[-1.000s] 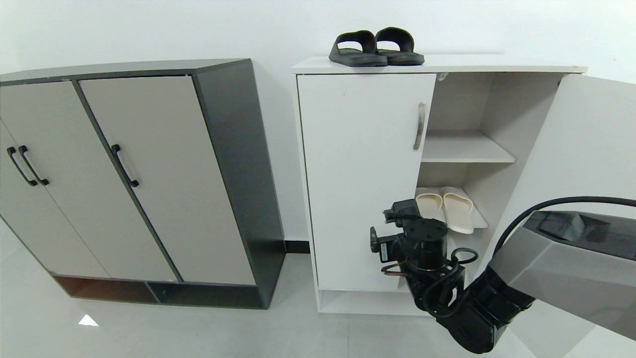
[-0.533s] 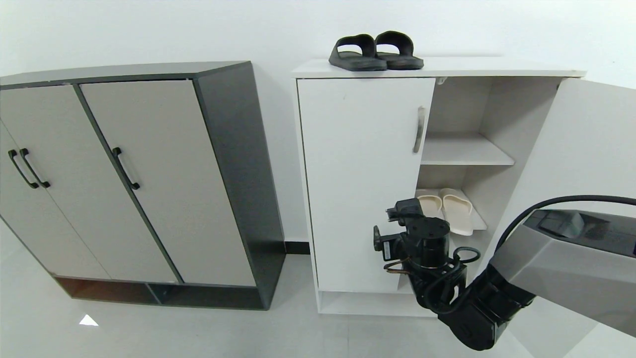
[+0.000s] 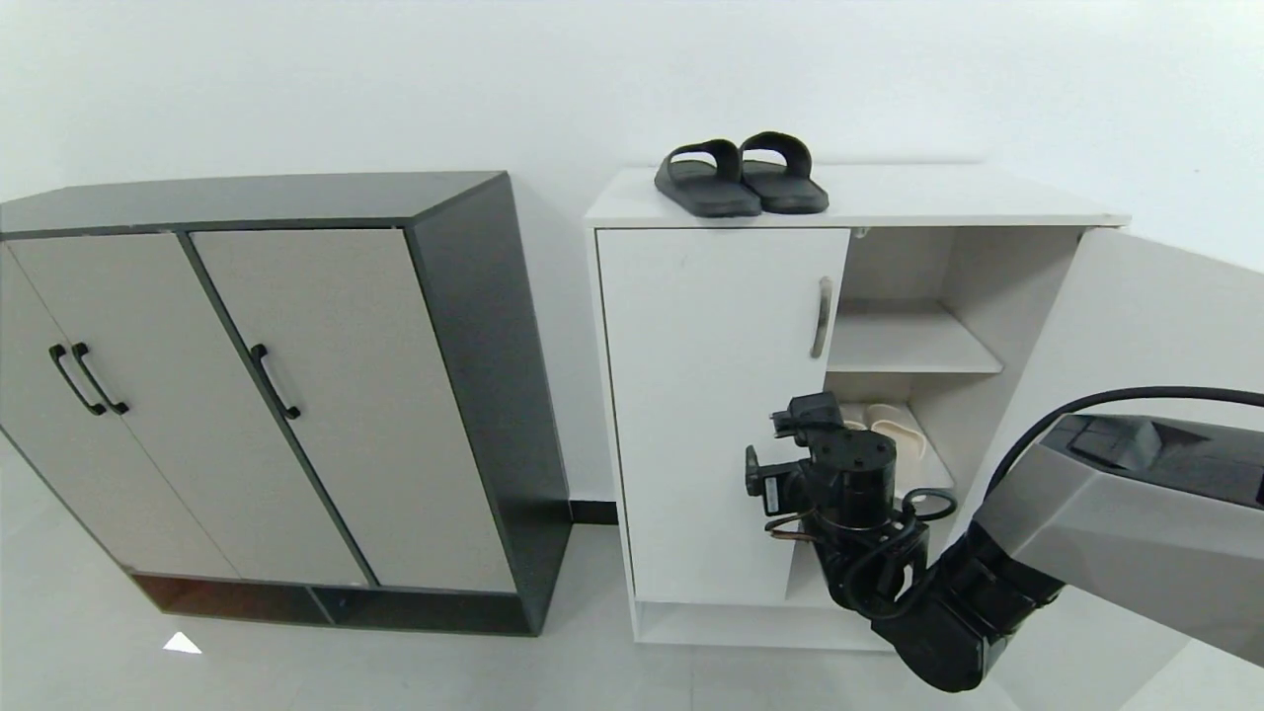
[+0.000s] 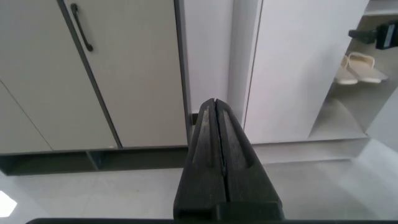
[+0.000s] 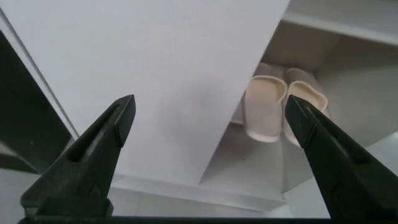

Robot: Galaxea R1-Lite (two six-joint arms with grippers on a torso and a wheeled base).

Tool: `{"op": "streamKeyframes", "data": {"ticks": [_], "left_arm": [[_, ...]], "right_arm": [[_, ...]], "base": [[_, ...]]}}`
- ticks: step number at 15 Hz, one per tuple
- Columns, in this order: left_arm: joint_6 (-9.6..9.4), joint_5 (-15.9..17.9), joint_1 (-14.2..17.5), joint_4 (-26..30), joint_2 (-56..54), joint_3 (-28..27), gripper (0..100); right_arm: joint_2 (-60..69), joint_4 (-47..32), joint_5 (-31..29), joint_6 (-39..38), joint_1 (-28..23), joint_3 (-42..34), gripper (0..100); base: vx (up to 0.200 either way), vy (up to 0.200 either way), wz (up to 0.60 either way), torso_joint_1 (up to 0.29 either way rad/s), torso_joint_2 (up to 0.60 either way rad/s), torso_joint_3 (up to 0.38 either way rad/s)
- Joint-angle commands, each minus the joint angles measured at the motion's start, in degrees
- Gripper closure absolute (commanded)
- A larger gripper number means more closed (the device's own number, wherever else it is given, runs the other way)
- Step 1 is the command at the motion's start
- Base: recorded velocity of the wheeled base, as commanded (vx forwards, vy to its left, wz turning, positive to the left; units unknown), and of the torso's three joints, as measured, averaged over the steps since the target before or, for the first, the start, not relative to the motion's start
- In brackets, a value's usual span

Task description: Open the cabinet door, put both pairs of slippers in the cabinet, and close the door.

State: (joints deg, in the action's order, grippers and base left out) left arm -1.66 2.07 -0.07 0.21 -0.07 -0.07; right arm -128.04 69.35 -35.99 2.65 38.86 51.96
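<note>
A white cabinet (image 3: 859, 202) stands with its right door (image 3: 1145, 326) swung open and its left door (image 3: 711, 395) closed. A black pair of slippers (image 3: 743, 176) lies on its top. A cream pair of slippers (image 3: 899, 427) (image 5: 283, 107) (image 4: 359, 67) rests on the lower shelf inside. My right gripper (image 5: 208, 134) is open and empty, held in front of the closed door's edge and the open compartment, a short way from the cream pair. My left gripper (image 4: 215, 134) is shut with nothing in it, low over the floor facing the gap between the two cabinets.
A dark grey cabinet (image 3: 276, 395) with three closed light doors and black handles stands to the left of the white one. An upper shelf (image 3: 913, 346) inside the white cabinet is bare. Pale floor (image 3: 395, 671) lies in front.
The head view has shifted, so both cabinets sit lower in the picture now. The right arm has stayed in about the same place, and the slippers have not moved.
</note>
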Motion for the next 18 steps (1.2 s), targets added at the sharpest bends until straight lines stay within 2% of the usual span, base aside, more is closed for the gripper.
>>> {"op": "streamKeyframes", "data": {"ticks": [1, 9, 18], "left_arm": [[-0.01, 0.04, -0.01, -0.03, 0.07, -0.01, 100], [-0.01, 0.04, -0.01, 0.06, 0.07, -0.01, 100], [-0.01, 0.04, -0.01, 0.06, 0.07, -0.01, 100]], "right_arm": [[-0.11, -0.01, 0.04, 0.17, 0.07, 0.07, 0], [-0.46, -0.18, 0.22, 0.26, -0.1, 1.39, 0], [-0.46, -0.09, 0.22, 0.26, -0.1, 1.22, 0]], "base": [[0.0, 0.0, 0.0, 0.11, -0.45, -0.344], [0.0, 0.0, 0.0, 0.16, -0.48, -0.319], [0.0, 0.0, 0.0, 0.211, -0.52, -0.311]]}}
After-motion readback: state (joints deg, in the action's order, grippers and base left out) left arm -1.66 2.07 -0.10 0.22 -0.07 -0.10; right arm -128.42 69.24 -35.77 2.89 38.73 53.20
